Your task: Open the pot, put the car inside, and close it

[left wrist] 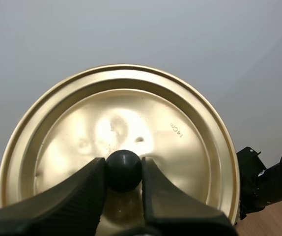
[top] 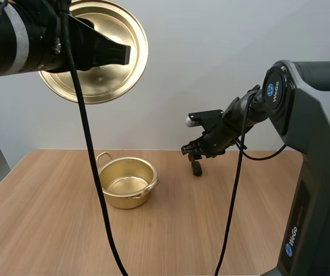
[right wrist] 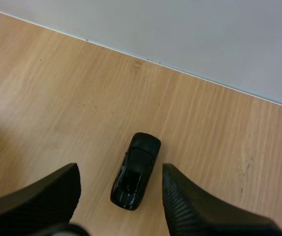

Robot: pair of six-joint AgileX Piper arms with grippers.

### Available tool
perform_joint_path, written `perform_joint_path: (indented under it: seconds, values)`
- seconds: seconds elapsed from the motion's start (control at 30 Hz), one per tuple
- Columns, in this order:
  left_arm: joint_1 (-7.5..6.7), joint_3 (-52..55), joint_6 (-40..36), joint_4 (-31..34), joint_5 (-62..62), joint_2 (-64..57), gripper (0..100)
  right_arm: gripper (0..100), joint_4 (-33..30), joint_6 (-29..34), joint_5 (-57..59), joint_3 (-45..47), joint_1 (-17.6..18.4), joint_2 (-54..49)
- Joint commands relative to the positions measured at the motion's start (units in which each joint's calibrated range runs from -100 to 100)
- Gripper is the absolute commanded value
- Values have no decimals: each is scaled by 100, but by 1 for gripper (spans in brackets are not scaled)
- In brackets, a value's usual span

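Note:
The golden pot (top: 127,181) stands open on the table's far middle, empty inside. Its golden lid (top: 94,53) hangs high at the upper left, top toward the camera. My left gripper (left wrist: 124,172) is shut on the lid's black knob (left wrist: 124,169), and the lid (left wrist: 116,137) faces the wall. A small black toy car (top: 196,168) lies on the table right of the pot. My right gripper (top: 192,153) hovers just above it. In the right wrist view the car (right wrist: 135,170) lies between the open fingers (right wrist: 190,206) of my right gripper (right wrist: 120,201), untouched.
The wooden table (top: 50,230) runs wide to the front and left of the pot. A white wall stands right behind the table's far edge (right wrist: 180,71), close to the car. My right arm's base (top: 314,190) stands at the right.

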Motion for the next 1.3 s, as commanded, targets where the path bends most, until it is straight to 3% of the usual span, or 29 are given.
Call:
perform_joint_path:
  seconds: [0.0, 0.4, 0.47, 0.57, 0.7, 0.73, 1.07, 1.27]
  values:
    - [2, 4, 1, -1, 18, 7, 0, 82, -7, -19, -88, -8, 0, 68]
    - [53, 4, 1, -88, 197, 7, 0, 77, 4, -130, -105, -174, 27, 592]
    - [53, 4, 1, -88, 197, 7, 0, 73, 4, -130, -105, -219, 37, 652]
    - [53, 4, 1, -88, 197, 7, 0, 49, -3, -130, -105, -248, 45, 722]
    - [53, 4, 1, -88, 197, 7, 0, 5, -3, -130, -105, -248, 54, 727]
    - [53, 4, 1, -88, 197, 7, 0, 0, -50, -130, -105, -248, 54, 727]
    - [53, 4, 1, -88, 197, 7, 0, 0, -132, -130, -145, -248, 59, 629]
    - [53, 4, 1, -88, 197, 7, 0, 0, -80, -130, 89, -248, 59, -132]
